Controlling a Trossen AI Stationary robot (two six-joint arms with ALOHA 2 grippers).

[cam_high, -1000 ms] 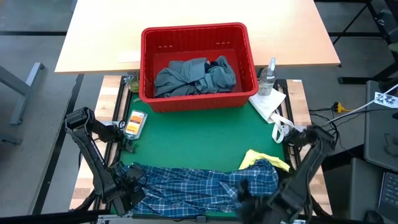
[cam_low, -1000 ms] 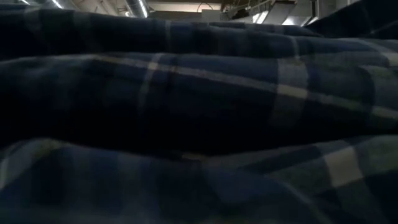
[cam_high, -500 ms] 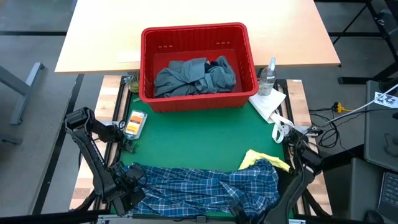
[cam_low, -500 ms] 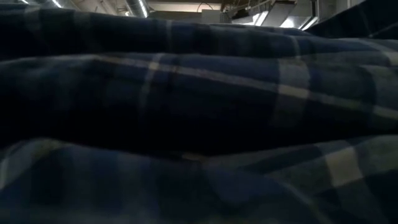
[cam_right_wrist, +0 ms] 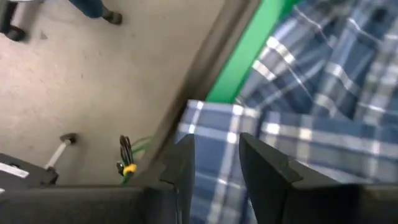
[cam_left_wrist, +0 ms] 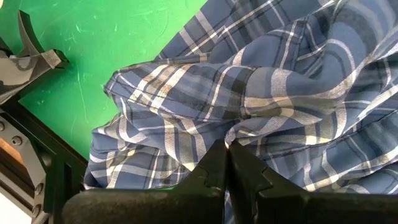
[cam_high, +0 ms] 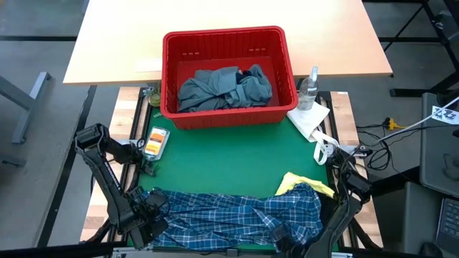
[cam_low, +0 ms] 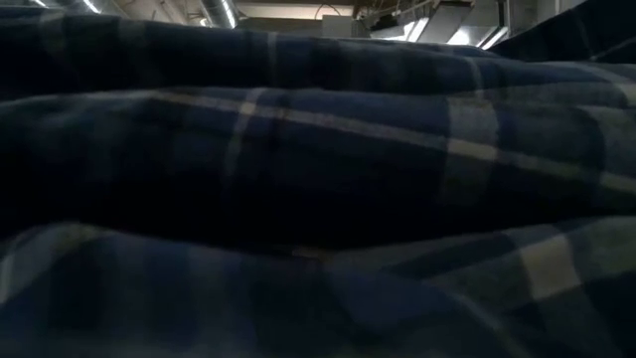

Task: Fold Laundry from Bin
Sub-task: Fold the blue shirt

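Shirt [cam_high: 237, 213]: spread along near table edge, bunched.
Left gripper [cam_left_wrist: 227, 149]: closed tight, pinching plaid cloth.
Right gripper [cam_right_wrist: 216, 163]: half open astride hem; hold unclear.
Advice: corners should be pulled apart evenly.

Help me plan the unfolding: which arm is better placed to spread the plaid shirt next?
Probably left: the left gripper has its jaws shut on the plaid shirt; the right gripper has jaws apart at its edge.

Overhead: bright, even, soft shadows.
Low view: dim, plaid shirt [cam_low: 318, 199] fills lens, blurred.
Right wrist: motion-blurred.
Left wrist: sharp.
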